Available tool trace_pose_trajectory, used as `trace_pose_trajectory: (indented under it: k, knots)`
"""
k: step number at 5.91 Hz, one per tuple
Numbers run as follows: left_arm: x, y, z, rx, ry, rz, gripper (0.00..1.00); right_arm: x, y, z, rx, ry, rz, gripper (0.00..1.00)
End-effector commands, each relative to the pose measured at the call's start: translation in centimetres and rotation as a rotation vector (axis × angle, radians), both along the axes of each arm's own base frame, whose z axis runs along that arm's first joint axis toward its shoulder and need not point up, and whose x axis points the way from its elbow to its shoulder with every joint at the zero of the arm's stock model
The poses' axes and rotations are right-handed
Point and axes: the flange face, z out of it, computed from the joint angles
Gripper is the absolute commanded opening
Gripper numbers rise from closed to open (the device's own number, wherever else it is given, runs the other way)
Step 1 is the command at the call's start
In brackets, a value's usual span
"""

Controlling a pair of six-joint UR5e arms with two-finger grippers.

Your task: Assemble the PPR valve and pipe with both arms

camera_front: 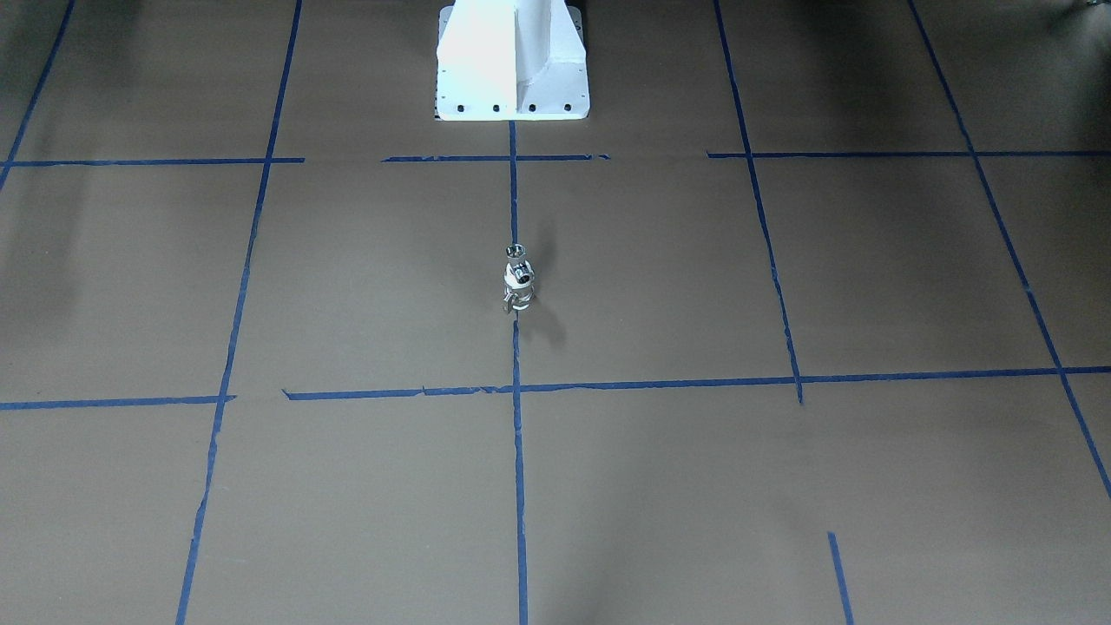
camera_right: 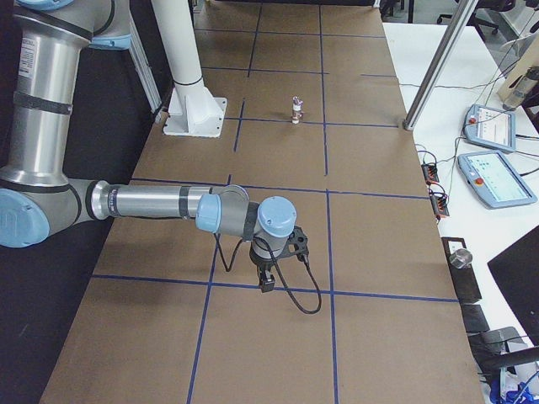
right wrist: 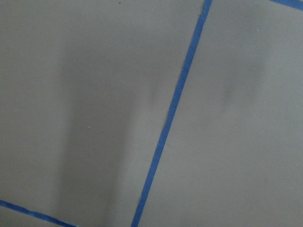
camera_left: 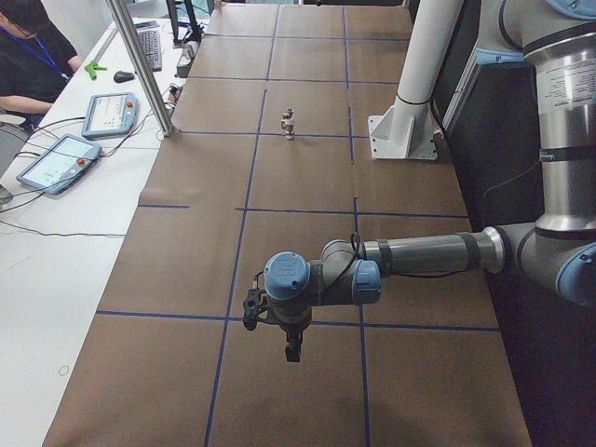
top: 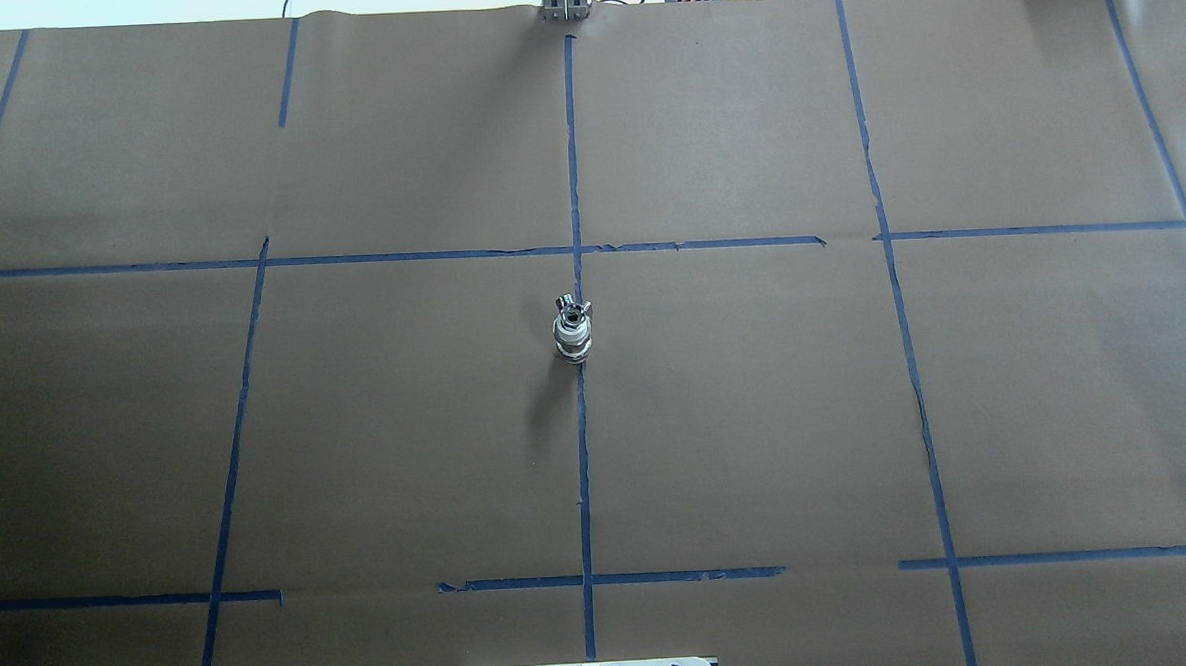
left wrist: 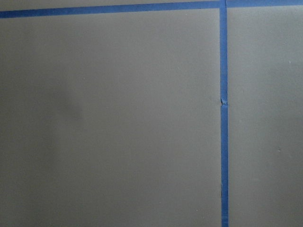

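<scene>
The PPR valve (camera_front: pixel 518 297) and the chrome pipe (camera_front: pixel 517 257) stand together as one small upright stack on the centre blue tape line. The stack also shows in the overhead view (top: pixel 572 332) and in both side views (camera_left: pixel 288 123) (camera_right: pixel 296 109). The left arm's gripper (camera_left: pixel 292 352) hangs over the table's left end, far from the stack. The right arm's gripper (camera_right: pixel 266 282) hangs over the right end, also far from it. Both grippers show only in the side views, so I cannot tell whether they are open or shut. Both wrist views show only brown paper and tape.
The white pedestal (camera_front: pixel 514 65) stands at the robot's side of the table. Blue tape lines (top: pixel 583 454) grid the brown paper. A seated operator (camera_left: pixel 28 56), tablets (camera_left: pixel 58 163) (camera_right: pixel 493 178) and metal posts (camera_left: pixel 140 65) are along the operators' side.
</scene>
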Motion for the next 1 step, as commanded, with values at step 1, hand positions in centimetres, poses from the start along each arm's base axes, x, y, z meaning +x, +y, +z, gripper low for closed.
trace_pose_trajectory:
  k: [1]
  knots:
    - [0.08, -0.04, -0.03, 0.001, 0.000, 0.002, 1.00, -0.04, 0.01, 0.22, -0.004, -0.001, -0.001, 1.00]
